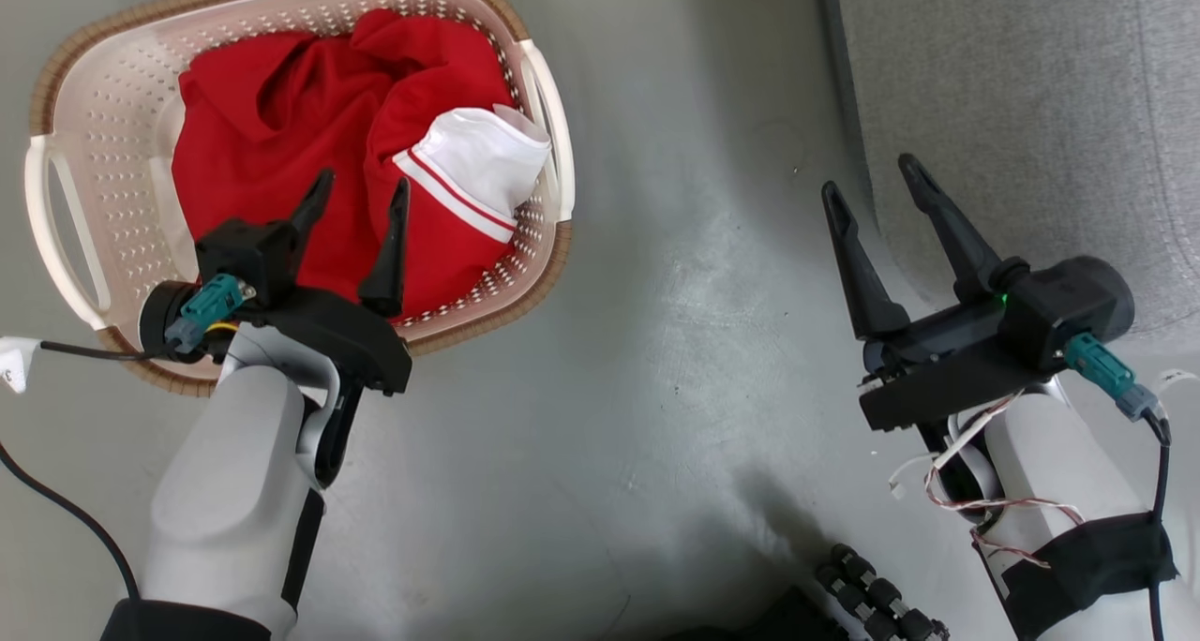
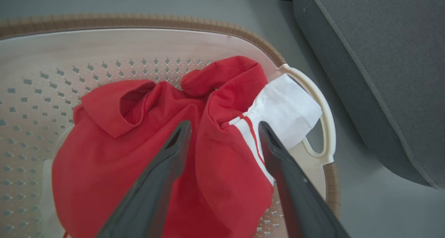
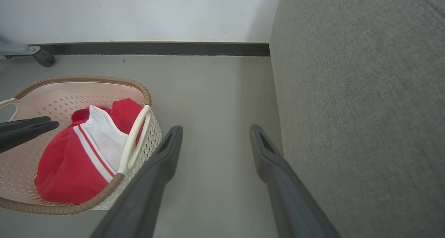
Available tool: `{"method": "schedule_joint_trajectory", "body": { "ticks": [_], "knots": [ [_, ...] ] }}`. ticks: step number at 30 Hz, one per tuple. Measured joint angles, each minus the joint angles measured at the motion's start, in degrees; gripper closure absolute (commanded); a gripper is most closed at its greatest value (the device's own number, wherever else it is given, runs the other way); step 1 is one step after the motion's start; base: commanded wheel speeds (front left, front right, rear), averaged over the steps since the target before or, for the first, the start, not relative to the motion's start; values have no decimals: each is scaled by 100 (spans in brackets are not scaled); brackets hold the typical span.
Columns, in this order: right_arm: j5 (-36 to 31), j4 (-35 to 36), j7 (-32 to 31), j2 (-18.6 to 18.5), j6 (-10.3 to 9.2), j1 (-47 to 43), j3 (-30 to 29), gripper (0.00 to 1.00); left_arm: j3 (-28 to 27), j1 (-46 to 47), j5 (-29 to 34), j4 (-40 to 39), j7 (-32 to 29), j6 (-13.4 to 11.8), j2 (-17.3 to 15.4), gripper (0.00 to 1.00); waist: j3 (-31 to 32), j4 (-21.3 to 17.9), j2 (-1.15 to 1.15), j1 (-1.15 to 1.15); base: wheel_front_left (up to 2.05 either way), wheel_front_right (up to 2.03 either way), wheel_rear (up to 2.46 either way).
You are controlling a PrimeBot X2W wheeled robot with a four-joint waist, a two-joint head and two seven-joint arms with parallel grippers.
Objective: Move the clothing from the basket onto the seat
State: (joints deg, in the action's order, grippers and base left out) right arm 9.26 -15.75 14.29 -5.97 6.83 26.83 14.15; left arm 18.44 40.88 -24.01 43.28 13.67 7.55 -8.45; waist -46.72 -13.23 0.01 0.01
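The left gripper (image 1: 366,180) hangs spread wide over the clothing (image 1: 281,126), one finger on each side of a red fold, holding nothing. Whether its tips touch the cloth is unclear. The right gripper (image 1: 869,174) is just as wide and empty above the floor (image 1: 675,341), beside the seat (image 1: 1012,107). The clothing lies crumpled in the basket (image 1: 103,107). The floor is smooth, dull grey, with a pale wall (image 3: 139,12) and dark skirting (image 3: 156,48) behind. The folds hide much of the garments, and the heap covers the basket's bottom. The seat and a caster (image 3: 44,58) are cut off.

Smooth grey floor (image 1: 656,341), glossy sheen; white wall (image 3: 139,12); dark skirting strip (image 3: 156,48); caster wheel (image 3: 44,57) by wall.
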Motion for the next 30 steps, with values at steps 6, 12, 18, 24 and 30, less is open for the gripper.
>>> {"method": "schedule_joint_trajectory", "body": {
  "ticks": [6,12,18,24,30],
  "knots": [
    [-86,168,0,-46,5,81,-21,0,52,298,-142,121,3,1,-22,0,-232,52,0,0,0,0,0],
    [-125,212,0,-63,8,80,-57,0,250,544,-388,154,3,1,18,0,-445,97,0,0,0,0,0],
    [-126,232,0,-63,8,82,-90,0,461,620,-534,248,4,1,38,0,-601,169,0,0,0,0,0],
    [-142,237,0,-65,18,91,-73,0,616,621,-794,324,4,0,24,0,-659,223,0,0,0,0,0],
    [-181,298,0,-147,24,95,-96,0,878,762,-984,311,3,0,71,0,-756,256,0,-1,0,0,0]
  ]
}}
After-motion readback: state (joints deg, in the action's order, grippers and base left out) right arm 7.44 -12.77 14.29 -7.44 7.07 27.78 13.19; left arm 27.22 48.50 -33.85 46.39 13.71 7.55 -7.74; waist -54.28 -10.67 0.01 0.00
